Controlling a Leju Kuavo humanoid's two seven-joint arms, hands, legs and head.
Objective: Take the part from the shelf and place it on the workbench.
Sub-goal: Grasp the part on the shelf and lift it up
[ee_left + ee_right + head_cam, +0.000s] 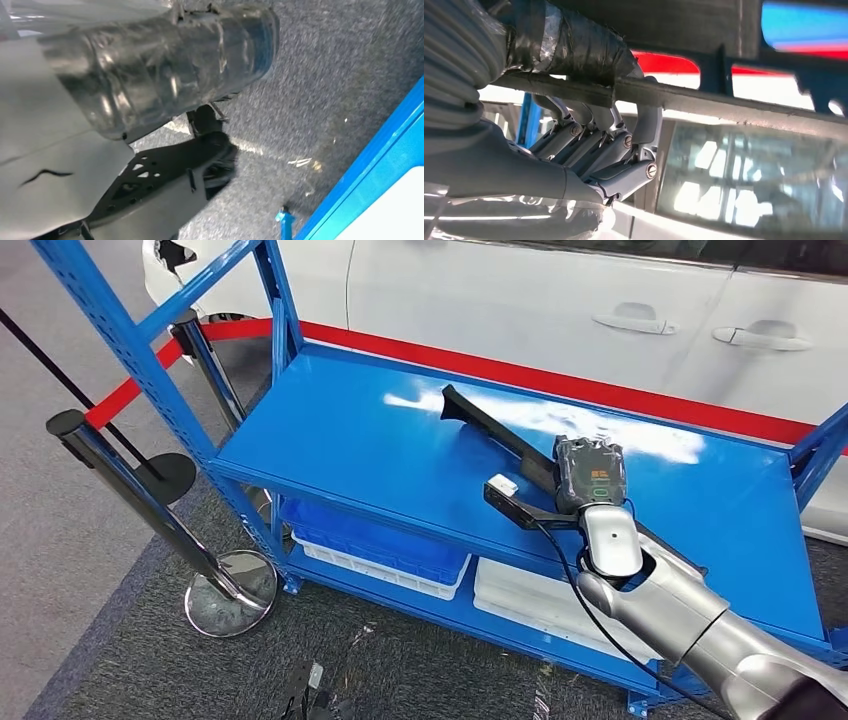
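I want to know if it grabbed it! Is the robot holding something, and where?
Yes. The right hand grips the long black part around the middle of its length, fingers curled around its edge.

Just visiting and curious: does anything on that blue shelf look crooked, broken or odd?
Nothing looks broken or spilled. The long black part lies slantwise across the blue shelf, with the right hand gripping it. The white patches on the shelf seem to be glare.

The right arm (690, 625) reached forward, its hand (594, 145) gripping with fingers (649, 120) curled around the part (500, 430); the left hand (150, 75) hung low.
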